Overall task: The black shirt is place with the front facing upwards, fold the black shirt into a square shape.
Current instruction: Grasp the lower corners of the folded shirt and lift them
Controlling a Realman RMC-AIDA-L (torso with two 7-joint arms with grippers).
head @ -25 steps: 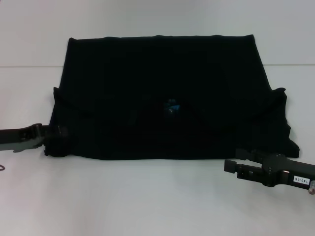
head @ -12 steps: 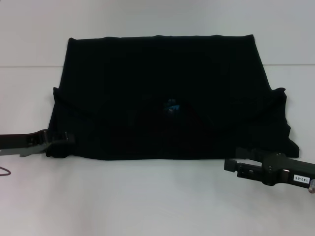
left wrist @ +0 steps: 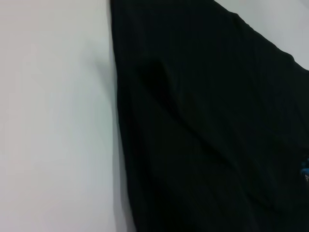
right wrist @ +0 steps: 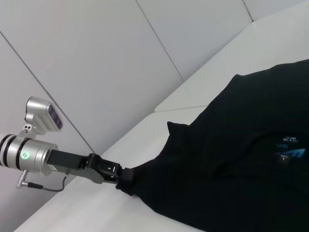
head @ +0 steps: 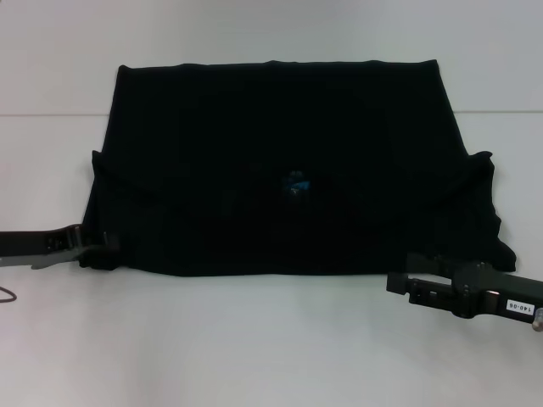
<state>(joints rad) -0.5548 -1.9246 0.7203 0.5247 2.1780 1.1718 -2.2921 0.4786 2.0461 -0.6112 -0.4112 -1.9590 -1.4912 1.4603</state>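
Head view: black shirt [head: 288,161] lies flat on the white table [head: 254,339], partly folded. Left gripper [head: 103,246] touches its near-left corner, fingers buried in cloth, closure unclear. Right gripper [head: 405,284] open beside near-right hem. Soft, limp, light; pinch corners.

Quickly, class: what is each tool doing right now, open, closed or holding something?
Left tool: at the black shirt's near left corner; grip cannot be told.
Right tool: near the right corner, apart; open, holding nothing.
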